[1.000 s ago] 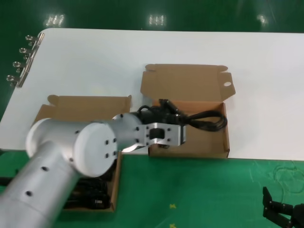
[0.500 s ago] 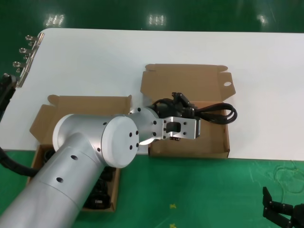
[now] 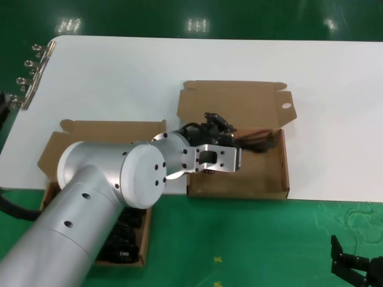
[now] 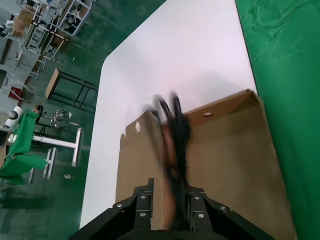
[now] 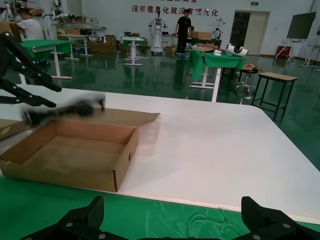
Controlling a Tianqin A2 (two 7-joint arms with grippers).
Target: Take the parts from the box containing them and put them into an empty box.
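Observation:
My left gripper (image 3: 214, 136) is opening to let go of a black coiled power cord (image 3: 254, 139) just above the empty box (image 3: 239, 190), whose lid has a small round hole (image 3: 286, 106). In the left wrist view the cord (image 4: 176, 130) hangs blurred between the jaws (image 4: 170, 192) over the box floor (image 4: 225, 165). The right wrist view shows the same cord (image 5: 70, 110) above that box (image 5: 65, 172). The box containing the parts (image 3: 111, 133) lies at the left, mostly hidden by my left arm; several cords (image 3: 122, 236) show in it. My right gripper (image 3: 353, 263) is open and parked at the lower right.
The holed box sits at the white table's (image 3: 179, 66) near edge, the left box on the green surface (image 3: 251, 239). Metal clips (image 3: 30, 72) line the table's far left edge. The raised lid (image 3: 233, 103) stands behind the holed box.
My left gripper carried the cord to the right over the holed box, then came back slightly left. The cord's loose end swings and has drawn in from the box's right wall.

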